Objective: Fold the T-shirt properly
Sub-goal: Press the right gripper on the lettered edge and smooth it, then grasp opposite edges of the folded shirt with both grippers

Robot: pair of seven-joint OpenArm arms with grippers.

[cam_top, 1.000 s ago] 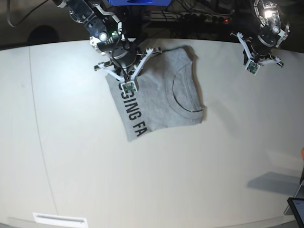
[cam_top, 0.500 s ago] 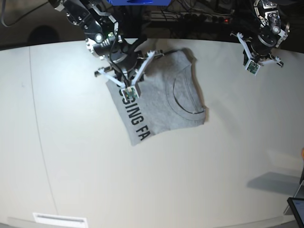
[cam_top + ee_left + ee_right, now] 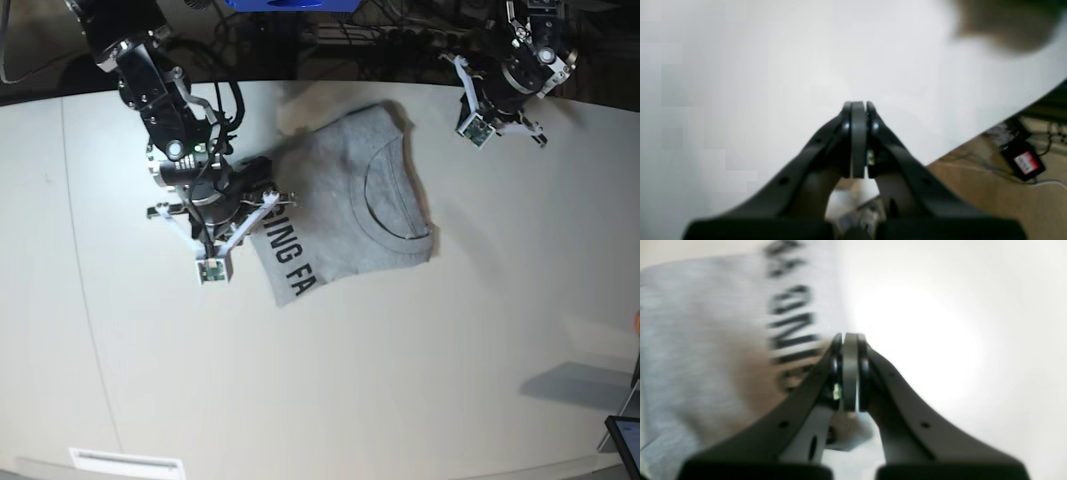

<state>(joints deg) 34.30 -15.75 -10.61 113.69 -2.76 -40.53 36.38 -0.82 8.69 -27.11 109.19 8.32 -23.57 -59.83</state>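
The grey T-shirt (image 3: 345, 200) lies folded into a rough rectangle at the table's back middle, neckline up, with black lettering (image 3: 288, 258) along its left edge. My right gripper (image 3: 225, 225) hovers just off that left edge, shut and empty. In the right wrist view its closed fingertips (image 3: 849, 338) sit beside the lettered border of the T-shirt (image 3: 706, 340). My left gripper (image 3: 495, 100) hangs shut over bare table right of the shirt. The left wrist view shows this gripper (image 3: 858, 105) holding nothing.
The white table (image 3: 330, 380) spreads wide in front of the shirt. Its back edge (image 3: 993, 130) runs close behind my left gripper, with floor and a black box (image 3: 1023, 161) beyond. A blurred dark patch (image 3: 1007, 26) fills the left wrist view's top right corner.
My right gripper has moved off the shirt's top to the table at its left edge. My left gripper has moved left, closer to the shirt. The shirt shifted slightly.
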